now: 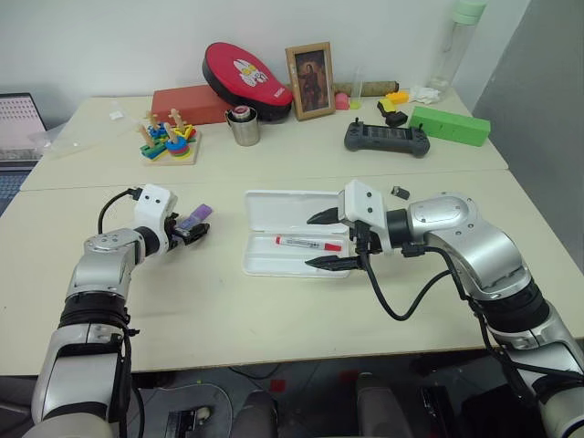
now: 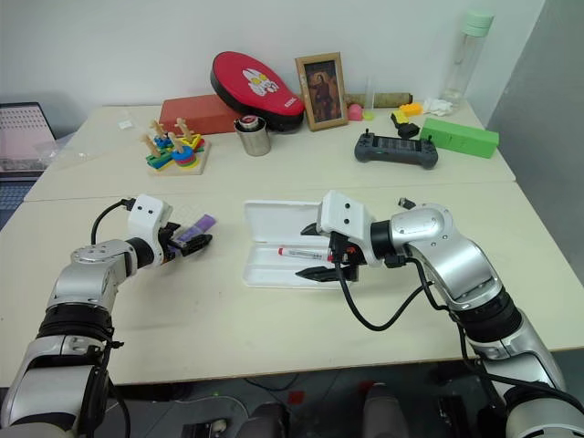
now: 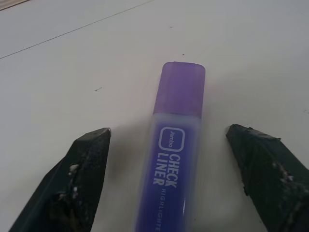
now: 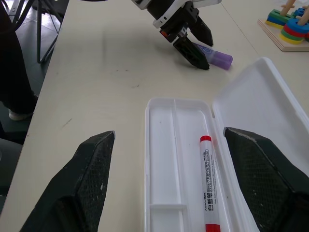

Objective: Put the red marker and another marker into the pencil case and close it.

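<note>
1. We see the pencil case (image 1: 274, 212), a flat white plastic box with rounded corners, lying open on the smooth cream table (image 1: 274, 319).
2. The red marker (image 1: 308, 243), slim and white-barrelled, lies inside its tray.
3. Our right gripper (image 1: 325, 240) hovers over the case, black fingers spread wide, holding nothing.
4. Our left gripper (image 3: 169, 140) straddles the chunky purple marker (image 3: 173, 159) on the table, its scuffed fingers (image 3: 87, 164) apart on either side, not touching.
</note>
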Robot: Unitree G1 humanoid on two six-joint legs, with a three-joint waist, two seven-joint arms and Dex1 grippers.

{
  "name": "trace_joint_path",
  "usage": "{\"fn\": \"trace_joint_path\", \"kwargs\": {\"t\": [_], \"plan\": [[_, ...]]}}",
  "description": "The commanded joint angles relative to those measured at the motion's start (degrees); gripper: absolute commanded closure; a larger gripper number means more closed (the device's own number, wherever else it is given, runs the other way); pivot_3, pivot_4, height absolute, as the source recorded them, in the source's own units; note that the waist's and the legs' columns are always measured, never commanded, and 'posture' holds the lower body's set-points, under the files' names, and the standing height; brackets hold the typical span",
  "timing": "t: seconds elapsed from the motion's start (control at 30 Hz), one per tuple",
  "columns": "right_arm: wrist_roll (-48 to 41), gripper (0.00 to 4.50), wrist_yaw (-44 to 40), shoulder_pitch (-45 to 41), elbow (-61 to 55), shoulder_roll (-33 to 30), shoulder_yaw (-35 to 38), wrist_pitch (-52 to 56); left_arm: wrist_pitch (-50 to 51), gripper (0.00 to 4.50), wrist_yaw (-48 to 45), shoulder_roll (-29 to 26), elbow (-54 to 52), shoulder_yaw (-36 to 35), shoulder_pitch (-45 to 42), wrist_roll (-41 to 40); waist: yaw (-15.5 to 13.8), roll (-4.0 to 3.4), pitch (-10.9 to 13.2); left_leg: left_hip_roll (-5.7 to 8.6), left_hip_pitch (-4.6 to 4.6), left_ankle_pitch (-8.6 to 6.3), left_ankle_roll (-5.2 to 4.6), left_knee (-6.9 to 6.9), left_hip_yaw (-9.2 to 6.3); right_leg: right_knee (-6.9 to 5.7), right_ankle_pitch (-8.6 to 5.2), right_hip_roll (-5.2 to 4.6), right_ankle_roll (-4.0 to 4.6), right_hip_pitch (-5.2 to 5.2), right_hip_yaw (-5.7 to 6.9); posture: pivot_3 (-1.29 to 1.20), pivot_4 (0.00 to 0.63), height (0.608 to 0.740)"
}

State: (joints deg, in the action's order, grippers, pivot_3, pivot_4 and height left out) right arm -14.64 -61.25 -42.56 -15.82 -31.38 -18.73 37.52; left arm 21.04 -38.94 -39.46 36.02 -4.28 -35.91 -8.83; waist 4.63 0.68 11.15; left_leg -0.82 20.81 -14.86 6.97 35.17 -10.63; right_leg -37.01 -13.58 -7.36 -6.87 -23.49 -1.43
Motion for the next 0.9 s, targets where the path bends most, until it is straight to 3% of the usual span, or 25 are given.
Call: {"fn": "trace_joint_path", "kwargs": {"t": [0.03,0.37,0.6,0.9], "plan": [[-0.54,0.70,0.17,-1.08,-1.69,-0.53,1.02,-0.47,0.40,1.31,-1.35,-0.54,-0.34,0.70,0.24,1.14,0.01,0.00,0.00,0.00,0.00,0.01,0.01,0.00,0.00,0.00,0.00,0.00,0.00,0.00,0.00,0.00,0.150,0.740],[-0.56,0.70,-0.05,-1.21,-1.36,-0.52,0.73,-0.72,-0.61,3.31,-1.46,-1.63,-3.66,1.08,2.76,2.74,0.15,0.00,0.00,0.00,-0.01,0.00,0.00,0.00,-0.01,-0.01,0.00,0.00,0.00,0.00,0.00,0.00,0.150,0.740],[-0.75,0.70,-0.34,-1.11,-2.19,-0.93,0.64,-0.57,-1.62,3.31,-0.88,-1.71,-6.18,1.41,4.38,4.08,0.21,0.00,0.00,0.00,-0.02,0.00,0.00,0.00,0.00,0.01,0.00,0.00,0.00,0.00,-0.02,0.00,0.150,0.740],[-0.55,0.70,-0.15,-0.32,-2.57,-2.16,0.69,-0.60,3.99,3.31,-6.41,-6.59,-25.48,-0.61,11.12,0.59,0.13,0.00,0.00,0.00,0.05,0.00,0.00,-0.02,0.01,0.06,0.00,0.00,0.00,-0.02,-0.02,0.00,0.150,0.740]]}}
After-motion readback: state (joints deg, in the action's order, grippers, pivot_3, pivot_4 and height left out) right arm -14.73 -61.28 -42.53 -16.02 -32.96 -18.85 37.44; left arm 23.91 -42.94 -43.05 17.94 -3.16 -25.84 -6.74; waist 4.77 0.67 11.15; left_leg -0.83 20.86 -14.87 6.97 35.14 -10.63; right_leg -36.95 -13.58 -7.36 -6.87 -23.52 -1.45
